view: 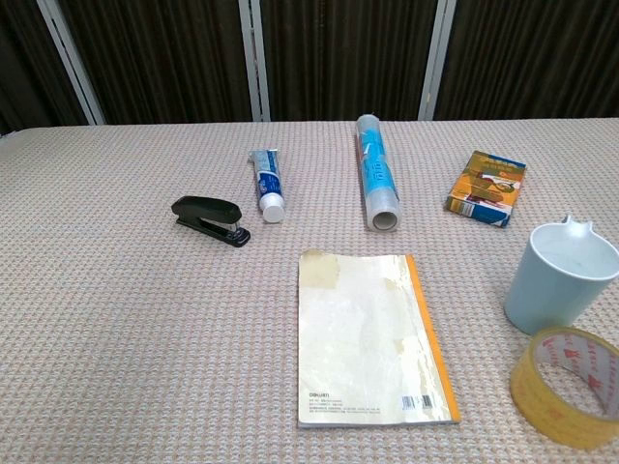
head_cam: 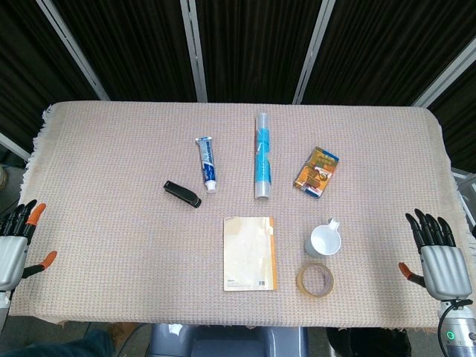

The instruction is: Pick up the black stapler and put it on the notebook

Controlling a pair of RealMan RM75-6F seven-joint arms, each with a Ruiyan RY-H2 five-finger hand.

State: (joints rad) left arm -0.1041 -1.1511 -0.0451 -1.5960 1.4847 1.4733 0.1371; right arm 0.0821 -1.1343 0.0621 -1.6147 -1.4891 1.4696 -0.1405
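Observation:
The black stapler (head_cam: 182,193) (view: 210,219) lies on the woven tablecloth, left of centre. The notebook (head_cam: 250,252) (view: 372,338), cream with an orange spine edge, lies flat to its right and nearer the front edge. My left hand (head_cam: 16,242) hovers at the table's left edge, fingers spread and holding nothing. At the right edge my right hand (head_cam: 437,255) is likewise spread and empty. Both hands are far from the stapler and show only in the head view.
A toothpaste tube (head_cam: 207,163) (view: 267,183) and a cling-film roll (head_cam: 262,155) (view: 376,182) lie behind the notebook. A snack box (head_cam: 316,171) (view: 486,187), white cup (head_cam: 324,239) (view: 559,275) and tape roll (head_cam: 314,280) (view: 569,384) sit to the right.

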